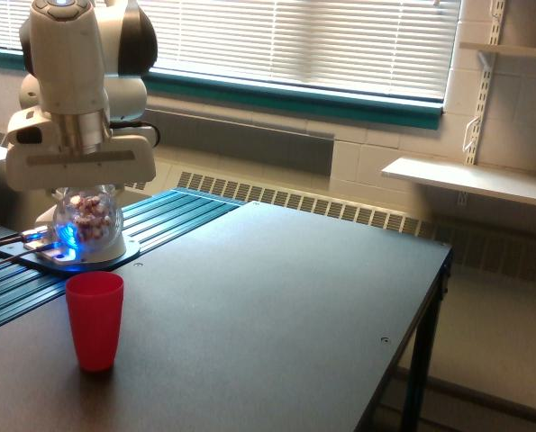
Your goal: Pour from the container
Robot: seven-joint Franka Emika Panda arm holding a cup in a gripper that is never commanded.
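Bench (277,306) with a dark top fills most of the exterior view, running from the lower left toward the right, below a window with closed blinds (304,40). Above the bench's far left end stands the white robot arm (69,63), its claw (80,184) clamped on the container (87,216), a clear jug with reddish and white pieces inside, held tipped in the air. A red cup (95,320) stands upright on the bench just below and in front of the container, apart from it.
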